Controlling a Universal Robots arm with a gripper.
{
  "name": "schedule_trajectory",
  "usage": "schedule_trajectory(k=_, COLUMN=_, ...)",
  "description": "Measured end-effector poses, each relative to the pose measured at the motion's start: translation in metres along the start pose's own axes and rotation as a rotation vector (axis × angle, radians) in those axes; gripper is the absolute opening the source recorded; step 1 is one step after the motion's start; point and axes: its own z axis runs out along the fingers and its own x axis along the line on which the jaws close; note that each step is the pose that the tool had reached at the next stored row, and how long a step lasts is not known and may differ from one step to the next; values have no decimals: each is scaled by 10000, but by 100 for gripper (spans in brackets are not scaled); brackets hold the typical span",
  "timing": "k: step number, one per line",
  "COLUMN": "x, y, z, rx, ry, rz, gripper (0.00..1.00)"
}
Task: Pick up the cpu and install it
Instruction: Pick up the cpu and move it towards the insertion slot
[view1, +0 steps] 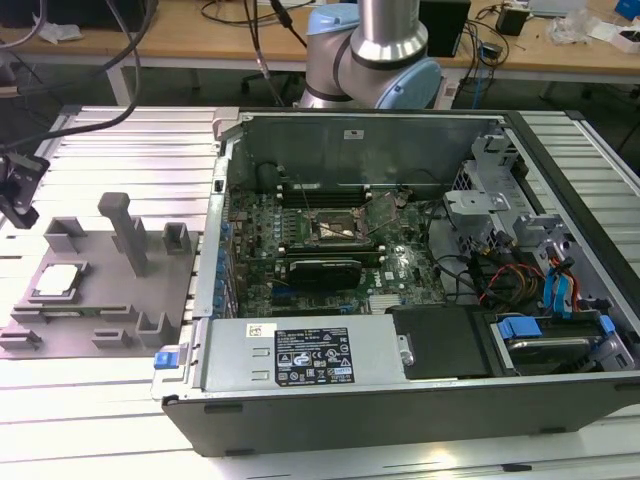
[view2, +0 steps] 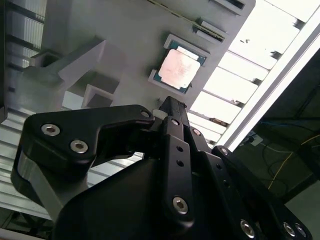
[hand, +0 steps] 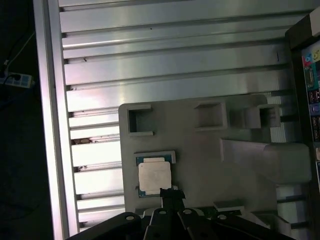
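A: Looking nearest first, your gripper (view2: 169, 102) has its fingers pressed together on nothing, tips near the cpu (view2: 181, 69) but apart from it.
B: Where does the cpu lie?
A: Flat in its recess by the edge of the tray (view1: 110, 300) on the exterior view's left. Farther off, your socket (view1: 335, 230) sits mid-board inside the open case (view1: 400, 395).

My exterior cam sits high, looking down over case (view1: 330, 135), tray (view1: 110, 300); both wrist cams close above, sharing tray (hand: 200, 160) and cpu (hand: 154, 176).
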Motion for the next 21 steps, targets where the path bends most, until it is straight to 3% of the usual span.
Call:
schedule_trajectory(k=3, x=19, y=-5, z=73, rx=-1, ry=0, rz=0, gripper=11)
schedule_trajectory(k=12, x=60, y=-25, z=209, rx=-1, ry=0, rz=-5, gripper=11)
schedule_trajectory(k=21, x=89, y=-70, z=407, rx=-1, ry=0, rz=-20, gripper=11)
